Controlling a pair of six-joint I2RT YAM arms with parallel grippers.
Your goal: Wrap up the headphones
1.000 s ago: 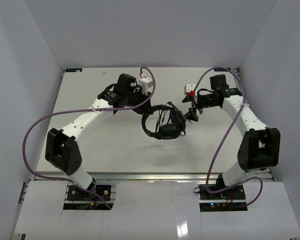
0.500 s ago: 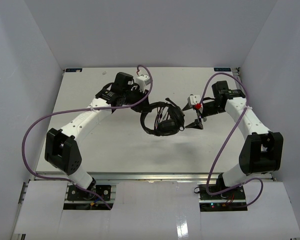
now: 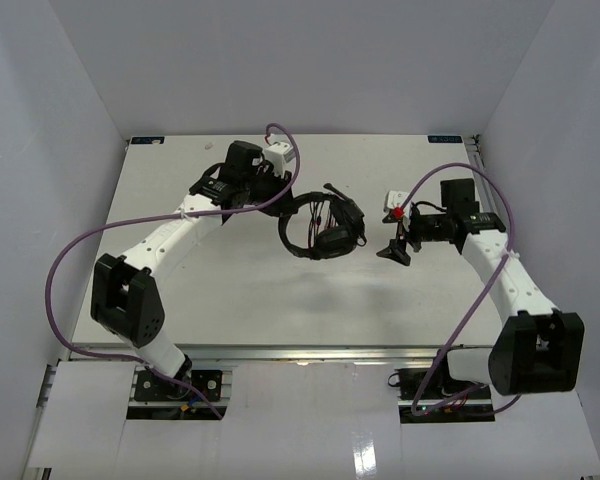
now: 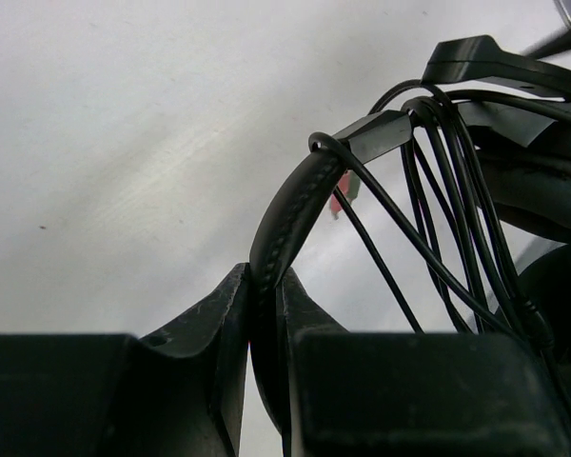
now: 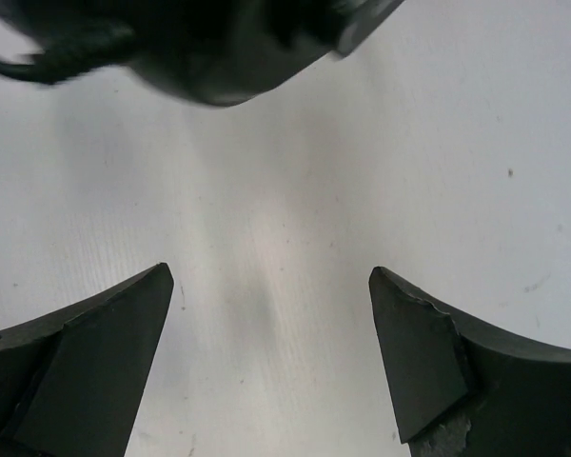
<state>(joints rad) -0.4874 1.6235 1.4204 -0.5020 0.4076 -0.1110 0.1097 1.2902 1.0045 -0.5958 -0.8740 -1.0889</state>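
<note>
The left gripper [image 4: 263,290], centre-left in the top view, is clenched on the curved padded headband of the black over-ear headphones [image 3: 322,232], mid-frame over the white table [image 3: 230,290], their thin black cord [image 4: 443,143] already looped in several turns, so wrapping seems nearly done, while the right gripper [image 5: 271,314], at right, gapes empty.

headphones [image 3: 321,227] | black, cord looped over headband [image 4: 287,214] | table centre

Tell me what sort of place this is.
Likely a robot lab test cell: a white table boxed in by plain white walls, a left arm and right arm bolted at its near edge, headphones as the prop.
</note>
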